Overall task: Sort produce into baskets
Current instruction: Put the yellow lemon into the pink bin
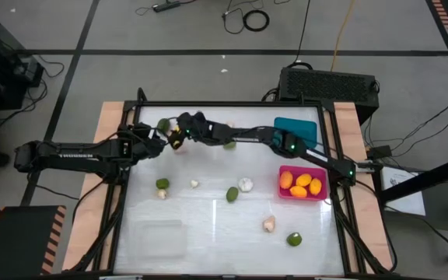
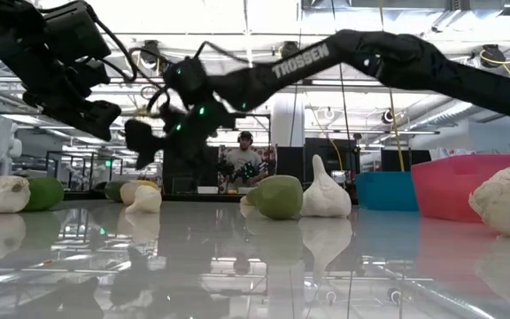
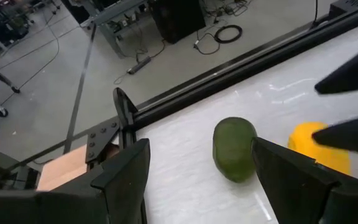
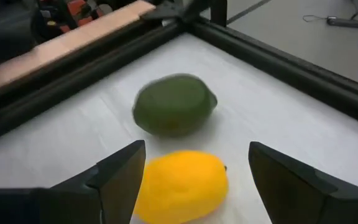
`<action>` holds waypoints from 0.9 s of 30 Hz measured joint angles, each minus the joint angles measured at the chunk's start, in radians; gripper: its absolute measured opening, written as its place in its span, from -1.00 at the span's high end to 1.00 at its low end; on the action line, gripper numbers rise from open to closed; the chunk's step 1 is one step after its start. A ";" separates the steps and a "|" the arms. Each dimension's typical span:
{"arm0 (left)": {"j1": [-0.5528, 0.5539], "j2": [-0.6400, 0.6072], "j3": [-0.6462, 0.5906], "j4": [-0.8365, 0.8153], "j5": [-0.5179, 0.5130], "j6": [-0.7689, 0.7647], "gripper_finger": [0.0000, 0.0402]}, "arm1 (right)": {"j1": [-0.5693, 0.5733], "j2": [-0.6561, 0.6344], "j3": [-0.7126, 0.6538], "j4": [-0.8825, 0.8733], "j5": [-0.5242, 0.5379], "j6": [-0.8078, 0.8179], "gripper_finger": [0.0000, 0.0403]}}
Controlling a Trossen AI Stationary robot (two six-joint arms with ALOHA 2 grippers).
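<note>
Right in the far-left corner of the table, a yellow citrus (image 4: 182, 185) sits beside a green lime (image 4: 174, 104), the two just beside each other, and both arms crowd in on them. The right gripper (image 4: 191, 180) has reached across from the right side, jaws wide apart and straddling the citrus, nothing pinched yet. The left gripper (image 3: 197, 174) hovers near the same pair, jaws also spread, the lime between them in its own view but not held.

Score so far, by my reading: the pink basket (image 1: 283, 192) near the right edge holds a few orange fruits (image 1: 301, 184), so citrus is well under way. The teal basket (image 1: 311, 124) at the far-right corner looks empty from above. The clear basket (image 1: 159, 238), near the front-left corner, also seems to hold nothing. Still loose on the table (image 1: 208, 225): limes (image 1: 232, 194) and garlic bulbs (image 1: 246, 184) scattered across the middle and front. Plenty left.

Writing: "TROSSEN" in pale letters runs along the arm (image 2: 304, 59) in the low view.
</note>
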 joint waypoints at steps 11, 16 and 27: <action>0.001 0.000 0.000 0.004 -0.003 0.001 -0.42 | 0.041 0.039 0.002 0.074 0.179 -0.086 -0.38; 0.001 0.000 0.000 0.004 -0.004 0.001 -0.42 | 0.039 0.052 0.003 0.066 0.163 -0.057 -0.38; 0.001 0.000 0.000 0.005 -0.003 0.021 -0.42 | 0.035 0.074 0.003 0.070 0.168 -0.048 -0.38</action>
